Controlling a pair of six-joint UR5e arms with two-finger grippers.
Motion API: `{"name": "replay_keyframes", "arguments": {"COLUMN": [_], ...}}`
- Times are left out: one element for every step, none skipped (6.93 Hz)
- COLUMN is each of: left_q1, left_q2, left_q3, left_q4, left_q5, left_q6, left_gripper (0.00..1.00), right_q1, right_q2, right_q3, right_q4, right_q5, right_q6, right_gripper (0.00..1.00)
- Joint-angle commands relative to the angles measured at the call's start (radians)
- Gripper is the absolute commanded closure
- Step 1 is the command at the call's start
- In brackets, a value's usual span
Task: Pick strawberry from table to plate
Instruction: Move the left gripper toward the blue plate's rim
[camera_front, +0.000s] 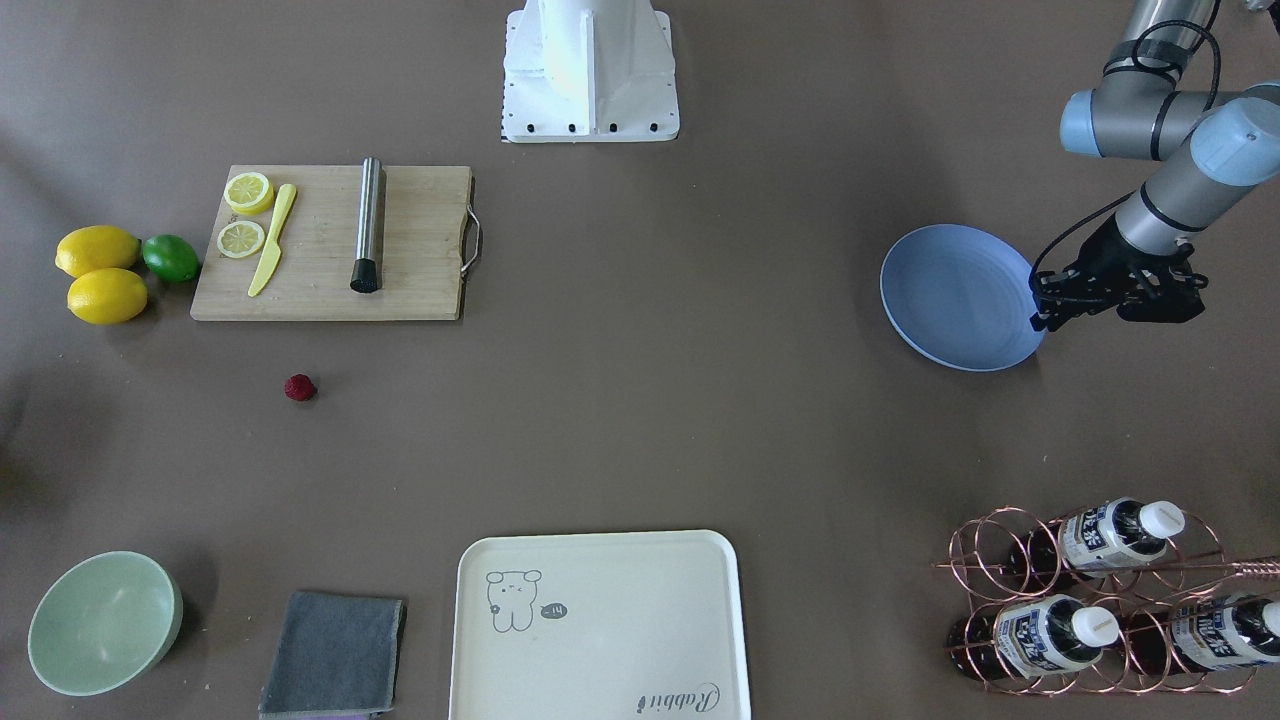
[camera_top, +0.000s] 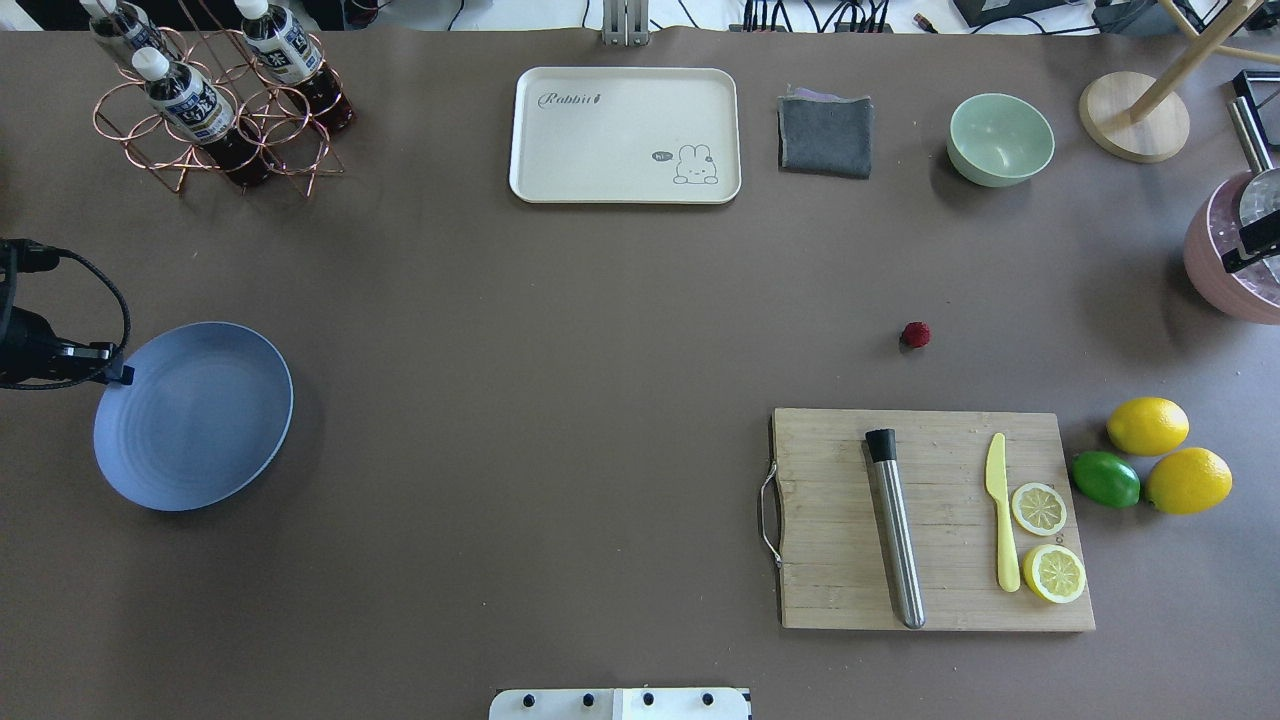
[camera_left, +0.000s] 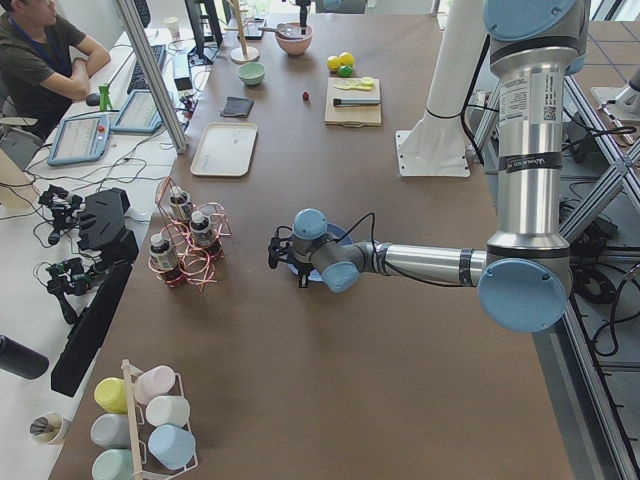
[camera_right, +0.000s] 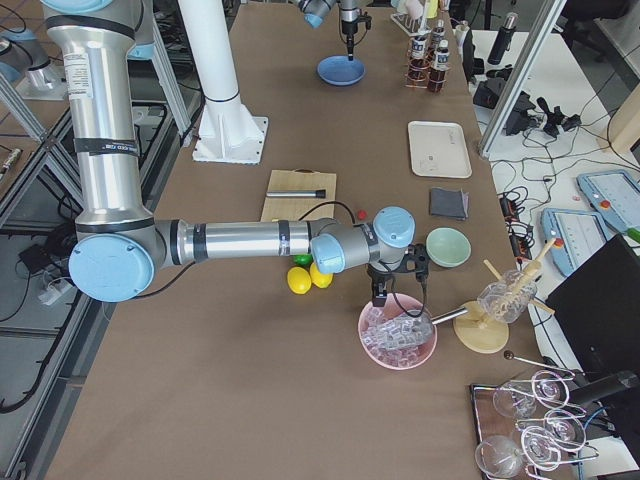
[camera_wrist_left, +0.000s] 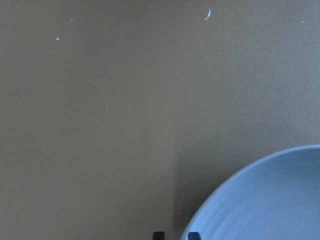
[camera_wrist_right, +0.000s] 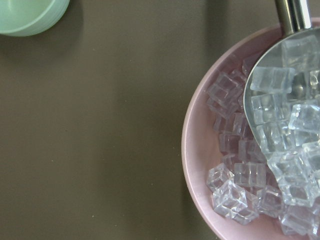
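**Strawberry on the tabletop, far from the plate**

From my station I see the strawberry (camera_top: 915, 335) lying on the bare tabletop (camera_top: 600, 350) on the robot's right side. It sits near the far edge of the cutting board (camera_top: 830, 520) without touching it. The two lemons (camera_top: 1147, 425) and the lime (camera_top: 1105, 479) are grouped beside the board's outer end.

The plate (camera_top: 190, 415) is on the robot's left side, well apart from the berry.

The left gripper (camera_front: 1040, 322) hangs above the plate's outer rim. On its wrist camera, both fingertips (camera_wrist_left: 159, 235) peek in at the bottom edge. They are drawn close together with only a slim gap and the plate's rim between them, so I read this gripper as closing on the rim.

The right gripper (camera_right: 379, 297) is out by the pink bowl (camera_wrist_right: 197, 150) of ice cubes (camera_wrist_right: 235, 200), at the tabletop's right end. Its fingers do not appear on its own wrist camera. The gripper is wide open.
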Motion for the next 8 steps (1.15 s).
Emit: {"name": "replay_keyframes", "arguments": {"left_q1": [0.001,0.001,-0.002,-0.008,-0.009,-0.006,0.003,0.067], "left_q2": [0.0,-0.005,-0.012,-0.021,-0.078,-0.145,-0.206,-0.275], "left_q3": [-0.001,-0.004,-0.017,-0.049,-0.069,-0.101,-0.142,-0.149], "left_q4": [0.002,0.002,0.005,0.026,0.11,0.205,0.279,0.308], "left_q5": [-0.002,-0.016,-0.077,-0.12,-0.12,-0.109,-0.109,-0.082], "left_q6": [0.0,-0.002,-0.003,-0.023,-0.051,-0.09,-0.152,-0.233], "left_gripper": [1.0,1.0,1.0,1.0,1.0,1.0,1.0,1.0], "right_q1": [0.002,0.002,0.001,-0.016,-0.063,-0.108,-0.146,-0.21], "right_q2": [0.0,0.004,0.017,0.042,0.056,0.085,0.11,0.127], "right_q3": [0.002,0.014,0.04,0.075,0.111,0.126,0.152,0.184], "right_q4": [0.0,0.0,-0.002,0.002,0.002,0.002,0.002,0.003], "right_q5": [0.002,0.001,0.002,0.004,-0.002,-0.013,-0.016,-0.053], "right_q6": [0.0,0.0,0.063,0.177,0.233,0.305,0.368,0.414], "right_gripper": [0.0,0.0,0.0,0.0,0.0,0.0,0.0,0.0]}}
